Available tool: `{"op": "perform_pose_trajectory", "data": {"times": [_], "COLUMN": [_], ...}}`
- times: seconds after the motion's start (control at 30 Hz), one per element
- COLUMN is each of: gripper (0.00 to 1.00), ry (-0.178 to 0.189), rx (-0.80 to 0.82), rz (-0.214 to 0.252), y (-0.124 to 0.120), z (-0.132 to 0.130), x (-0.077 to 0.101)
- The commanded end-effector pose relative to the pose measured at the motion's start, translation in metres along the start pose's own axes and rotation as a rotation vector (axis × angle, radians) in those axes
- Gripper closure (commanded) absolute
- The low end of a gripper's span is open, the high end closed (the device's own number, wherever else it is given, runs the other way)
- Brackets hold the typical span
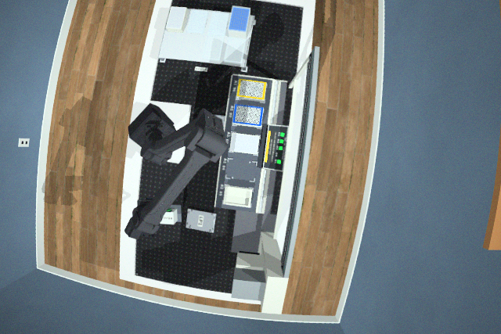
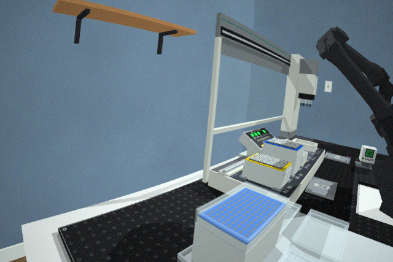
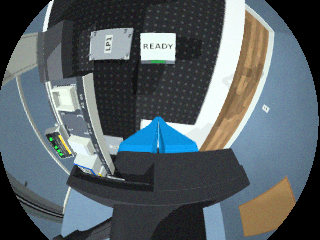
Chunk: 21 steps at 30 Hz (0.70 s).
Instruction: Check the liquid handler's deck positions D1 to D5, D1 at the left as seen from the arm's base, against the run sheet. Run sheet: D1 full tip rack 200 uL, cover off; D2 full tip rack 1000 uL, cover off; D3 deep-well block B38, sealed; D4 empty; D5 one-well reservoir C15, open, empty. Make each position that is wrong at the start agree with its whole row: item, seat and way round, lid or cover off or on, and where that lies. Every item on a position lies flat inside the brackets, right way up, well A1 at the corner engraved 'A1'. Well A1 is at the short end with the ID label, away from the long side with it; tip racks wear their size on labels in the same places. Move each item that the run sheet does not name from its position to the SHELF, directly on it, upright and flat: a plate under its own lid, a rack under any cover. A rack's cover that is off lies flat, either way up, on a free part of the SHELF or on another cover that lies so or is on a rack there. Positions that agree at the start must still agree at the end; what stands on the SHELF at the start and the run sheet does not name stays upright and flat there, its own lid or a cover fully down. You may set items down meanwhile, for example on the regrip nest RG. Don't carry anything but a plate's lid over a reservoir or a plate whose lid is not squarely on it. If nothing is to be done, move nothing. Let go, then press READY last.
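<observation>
On the deck, D1 holds an uncovered yellow-rimmed tip rack [image 1: 251, 88], which also shows in the side view [image 2: 268, 167]. D2 holds an uncovered blue-rimmed tip rack [image 1: 247, 114] [image 2: 283, 150]. D3 holds a sealed block [image 1: 246, 143]. D4 [image 1: 242, 168] is bare. D5 holds an open pale reservoir [image 1: 239, 195]. My gripper [image 3: 158, 121] is shut on nothing, its blue fingertips together above the table. The READY button [image 3: 159, 50] lies beyond them. In the top view the arm's end [image 1: 137, 228] is beside the READY button [image 1: 168, 216]. The fingers are out of the side view.
The pad LP1 [image 1: 200, 219] [image 3: 111, 44] sits next to READY. The shelf [image 1: 202, 37] carries a covered blue tip rack [image 1: 239, 19] [image 2: 241, 218] and clear covers [image 2: 319, 234]. The handler's gantry [image 2: 253, 43] and pipetting head [image 2: 301, 84] stand over the deck.
</observation>
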State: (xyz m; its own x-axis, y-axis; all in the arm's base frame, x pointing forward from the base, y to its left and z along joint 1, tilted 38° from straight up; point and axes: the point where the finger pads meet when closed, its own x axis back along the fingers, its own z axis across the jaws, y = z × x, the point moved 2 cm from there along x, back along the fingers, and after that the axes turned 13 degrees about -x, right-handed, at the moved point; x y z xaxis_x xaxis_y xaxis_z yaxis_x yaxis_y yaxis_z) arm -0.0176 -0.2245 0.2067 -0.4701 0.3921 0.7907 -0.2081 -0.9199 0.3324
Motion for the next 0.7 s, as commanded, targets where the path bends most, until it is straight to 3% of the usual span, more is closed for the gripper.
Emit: {"op": "perform_pose_trajectory", "data": {"times": [0.0, 0.67], "gripper": [1.0, 1.0], "ry": [-0.004, -0.001], "rx": [0.006, -0.001], "rz": [-0.011, -0.004], "y": [0.004, 0.004], "z": [0.002, 0.002], "x": [-0.005, -0.036]}}
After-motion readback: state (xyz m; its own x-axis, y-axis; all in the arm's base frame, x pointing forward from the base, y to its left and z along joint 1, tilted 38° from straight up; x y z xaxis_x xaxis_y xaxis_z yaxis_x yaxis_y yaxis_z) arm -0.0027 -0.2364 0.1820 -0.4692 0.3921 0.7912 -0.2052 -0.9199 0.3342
